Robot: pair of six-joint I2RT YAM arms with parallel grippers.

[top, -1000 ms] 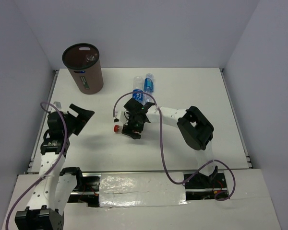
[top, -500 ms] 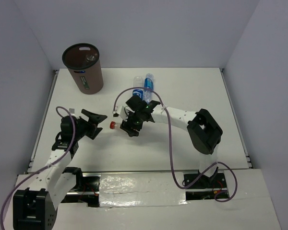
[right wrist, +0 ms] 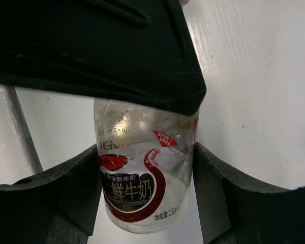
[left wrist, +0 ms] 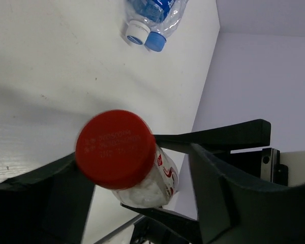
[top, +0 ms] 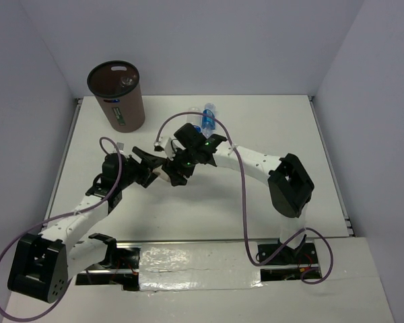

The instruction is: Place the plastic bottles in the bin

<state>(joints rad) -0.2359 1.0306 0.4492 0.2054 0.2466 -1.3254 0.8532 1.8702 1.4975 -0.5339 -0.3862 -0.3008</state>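
A clear plastic bottle with a red cap (left wrist: pixel 117 150) and a red-and-black label (right wrist: pixel 142 188) hangs above the table between both grippers. My right gripper (right wrist: pixel 145 178) is shut on its body, with both pads against its sides. My left gripper (left wrist: pixel 132 162) stands round the cap end; one finger touches the cap and a gap shows at the other. In the top view the two grippers meet mid-table, left gripper (top: pixel 151 168) and right gripper (top: pixel 175 171), and hide most of that bottle. Two blue-label bottles (left wrist: pixel 152 15) lie side by side behind them (top: pixel 207 116). The brown bin (top: pixel 116 94) stands at the far left corner.
The table's white walls close in the left, far and right sides. A purple cable (top: pixel 242 202) loops from the right arm over the table. My right arm's elbow (top: pixel 291 185) rests over the right half of the table.
My left arm has swung right from the table's left edge to meet the bottle, and its jaws have narrowed. My right gripper has carried the bottle slightly left and up towards it.
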